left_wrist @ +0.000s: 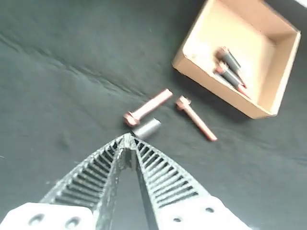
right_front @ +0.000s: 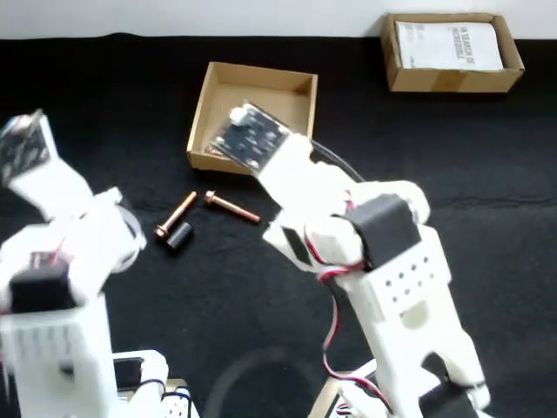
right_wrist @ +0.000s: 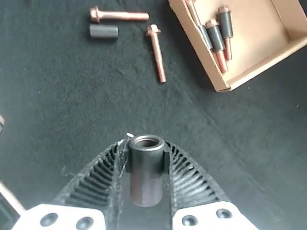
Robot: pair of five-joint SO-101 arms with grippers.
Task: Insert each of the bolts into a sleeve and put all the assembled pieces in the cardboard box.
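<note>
Counter first, from the high view: black cloth counter (right_front: 487, 174), open tan cardboard box (right_front: 209, 104) at twelve o'clock. At seven o'clock of the box lies a long copper bolt (right_front: 177, 215), a short dark loose sleeve (right_front: 179, 237) tucked against its head. A second copper bolt (right_front: 232, 207) lies just at three o'clock of the first. The white right arm (right_front: 392, 261) hangs by the box's six o'clock wall.

Over to the left wrist view: left fingers (left_wrist: 128, 143) pressed together, holding nothing, tips near the loose sleeve (left_wrist: 147, 127). Trouble spot! Sleeve and first bolt (left_wrist: 148, 107) sit so close that a grab for one could nudge the other rolling. Finished assemblies (left_wrist: 230, 67) lie in the box (left_wrist: 192, 67).

Right wrist view now: right fingers (right_wrist: 120, 153) clamp a dark steel held sleeve (right_wrist: 145, 177), bore facing the camera. Both bolts (right_wrist: 120, 16) (right_wrist: 156, 52) lie flat, unpicked. My worry is a tilted bolt catching the bore's rim and twisting the sleeve in that ribbed grip, or the sleeve slipping out.
</note>
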